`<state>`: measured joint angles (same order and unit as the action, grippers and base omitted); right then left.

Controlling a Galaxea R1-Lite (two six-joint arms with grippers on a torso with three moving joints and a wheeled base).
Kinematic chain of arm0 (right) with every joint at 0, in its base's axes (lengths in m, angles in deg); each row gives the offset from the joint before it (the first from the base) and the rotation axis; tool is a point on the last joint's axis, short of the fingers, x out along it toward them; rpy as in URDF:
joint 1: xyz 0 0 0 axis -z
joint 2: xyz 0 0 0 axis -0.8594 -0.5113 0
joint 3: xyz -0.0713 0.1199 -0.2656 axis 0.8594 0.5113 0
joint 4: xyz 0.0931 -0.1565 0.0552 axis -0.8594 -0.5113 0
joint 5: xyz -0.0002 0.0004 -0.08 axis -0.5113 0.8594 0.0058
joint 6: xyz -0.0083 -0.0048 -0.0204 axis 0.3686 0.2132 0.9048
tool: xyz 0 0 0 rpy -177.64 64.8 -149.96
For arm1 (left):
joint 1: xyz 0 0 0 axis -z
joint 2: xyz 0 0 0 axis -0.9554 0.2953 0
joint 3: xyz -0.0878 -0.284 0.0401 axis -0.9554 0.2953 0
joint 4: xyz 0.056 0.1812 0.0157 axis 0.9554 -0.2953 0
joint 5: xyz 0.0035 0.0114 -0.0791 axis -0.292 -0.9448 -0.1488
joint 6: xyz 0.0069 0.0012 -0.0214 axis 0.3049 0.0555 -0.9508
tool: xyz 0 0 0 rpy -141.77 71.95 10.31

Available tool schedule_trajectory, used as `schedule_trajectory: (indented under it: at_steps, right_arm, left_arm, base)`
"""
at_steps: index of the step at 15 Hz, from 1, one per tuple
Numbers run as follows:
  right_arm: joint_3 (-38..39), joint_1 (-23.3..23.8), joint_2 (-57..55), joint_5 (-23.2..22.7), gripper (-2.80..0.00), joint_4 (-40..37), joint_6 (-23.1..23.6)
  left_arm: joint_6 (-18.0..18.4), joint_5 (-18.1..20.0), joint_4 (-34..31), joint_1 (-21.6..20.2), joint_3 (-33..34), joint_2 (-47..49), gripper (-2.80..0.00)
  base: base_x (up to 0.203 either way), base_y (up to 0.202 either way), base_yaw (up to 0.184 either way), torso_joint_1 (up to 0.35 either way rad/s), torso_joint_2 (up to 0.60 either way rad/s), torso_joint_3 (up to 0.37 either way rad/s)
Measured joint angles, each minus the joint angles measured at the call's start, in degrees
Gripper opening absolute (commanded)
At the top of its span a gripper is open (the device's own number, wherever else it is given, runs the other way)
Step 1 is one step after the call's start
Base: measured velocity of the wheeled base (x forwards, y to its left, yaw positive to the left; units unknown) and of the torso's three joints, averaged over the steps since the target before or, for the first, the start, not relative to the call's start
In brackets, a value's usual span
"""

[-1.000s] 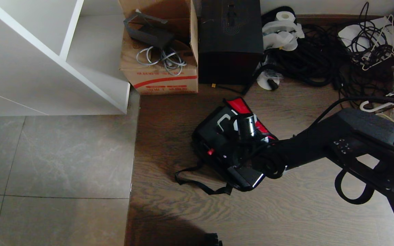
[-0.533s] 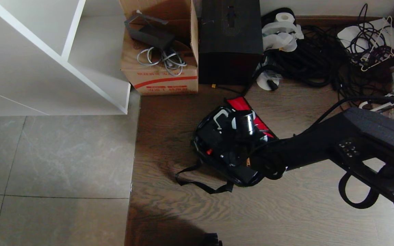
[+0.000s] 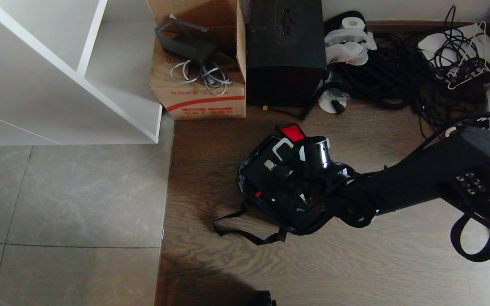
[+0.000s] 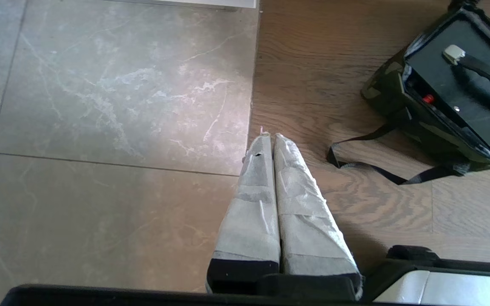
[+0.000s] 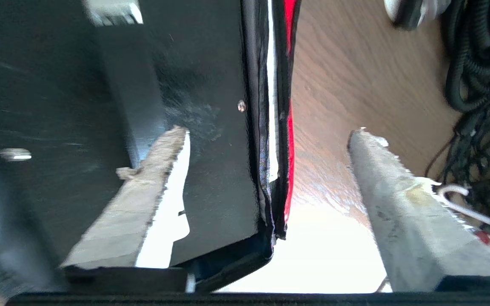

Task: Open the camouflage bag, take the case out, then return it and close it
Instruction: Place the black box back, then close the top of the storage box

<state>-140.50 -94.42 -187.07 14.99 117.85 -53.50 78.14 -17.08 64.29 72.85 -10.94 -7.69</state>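
right gripper spread wide, gripping nothing, straddling the camouflage bag rim | case sits inside the bag, handle up (red lining showing) | bag lies on wood floor near the black box | next: find the zipper pull, pinch squarely, drag along the edge | left gripper closed, parked well off the bag

left gripper closed above floor, camouflage bag holding case.

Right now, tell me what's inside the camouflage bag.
The black case sits in the bag, handle up. Anything beneath the case is hidden.
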Motion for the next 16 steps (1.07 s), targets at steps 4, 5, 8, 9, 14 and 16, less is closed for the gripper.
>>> schedule_trajectory:
  at_steps: [4,5,8,9,14,16]
  right_arm:
    - [1.61,0.41,5.54,-2.93,0.0,-6.7,-7.77]
    - [2.15,1.37,7.07,-7.1,0.0,-9.0,-10.65]
    - [4.51,9.03,12.86,-28.59,0.0,-18.2,-18.45]
    - [5.42,13.53,15.22,-36.28,0.0,-22.31,-20.14]
    - [9.67,26.58,18.96,-51.82,0.0,-26.59,-42.73]
    - [5.88,28.23,15.64,-51.87,0.0,-23.46,-54.44]
  left_arm:
    - [0.0,0.01,-0.02,0.02,0.0,0.0,-2.8]
    - [0.0,0.02,-0.02,0.05,0.0,0.0,-2.8]
    - [-0.02,0.0,0.0,0.0,0.0,0.0,-2.8]
    - [-0.01,0.0,0.0,0.05,0.0,0.0,-2.8]
    - [-0.02,0.02,0.0,0.0,0.0,0.0,-2.8]
    - [-0.02,0.02,0.0,0.02,0.0,0.0,-2.8]
  base:
    - [0.0,0.0,0.0,0.0,0.0,0.0]
    - [0.0,0.0,0.0,0.0,0.0,0.0]
    - [0.0,0.0,0.0,0.0,0.0,0.0]
    - [0.0,0.0,0.0,0.0,0.0,0.0]
    - [0.0,0.0,0.0,0.0,0.0,0.0]
    - [0.0,0.0,0.0,0.0,0.0,0.0]
